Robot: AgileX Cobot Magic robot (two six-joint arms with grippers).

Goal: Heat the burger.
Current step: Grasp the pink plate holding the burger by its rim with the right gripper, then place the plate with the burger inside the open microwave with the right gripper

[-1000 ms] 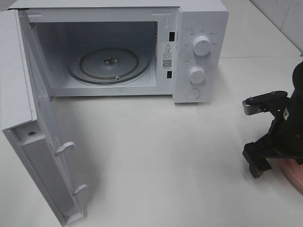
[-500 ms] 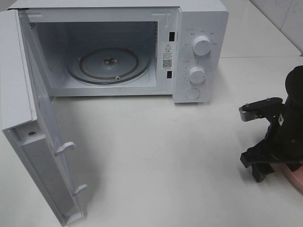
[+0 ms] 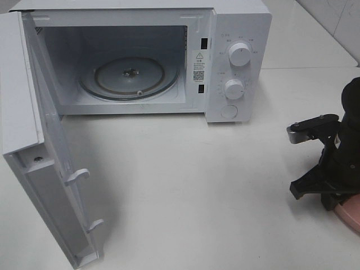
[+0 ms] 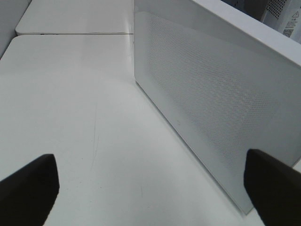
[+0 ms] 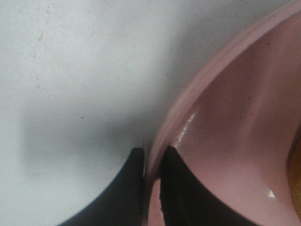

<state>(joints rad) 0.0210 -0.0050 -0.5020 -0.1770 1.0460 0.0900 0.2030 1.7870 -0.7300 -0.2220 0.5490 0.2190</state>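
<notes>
**grillfan22:** Burger [image 5: 297, 183] check, where is it right now? All I can find is a golden-brown sliver at the very edge of the right wrist view.

**armwatcher:** Yep, that sliver is all you get. It sits inside the pink plate [image 5: 235, 117], and too little shows to make out bun or lettuce. In the high view the plate peeks in at the lower right, on the white table [image 3: 197, 185]. Most of it is cut off by the frame and the black arm, and the burger itself can't be seen there.

**grillfan22:** And the right gripper [image 5: 151, 157]? Has it got anything?

**armwatcher:** It's pinched onto the plate's rim. One black finger [image 5: 122, 193] is on the outside, down by the table, and the other is on the inside of the plate. The jaws are nearly together with only the pink rim squeezed between them.

**grillfan22:** Left side?

**armwatcher:** The left gripper [image 4: 150, 193] has its jaws spread wide, with nothing between them but bare tabletop. It's near the outer face of the microwave door [image 4: 211, 108], the white panel with the dotted mesh.

**grillfan22:** So the microwave [image 3: 239, 22] is open?

**armwatcher:** Door's swung all the way out to the left in the high view, with the glass turntable [image 3: 129, 76] in plain sight inside. Two round knobs [image 3: 239, 54] sit on the right-hand panel. The plate is well apart from the oven.
</notes>
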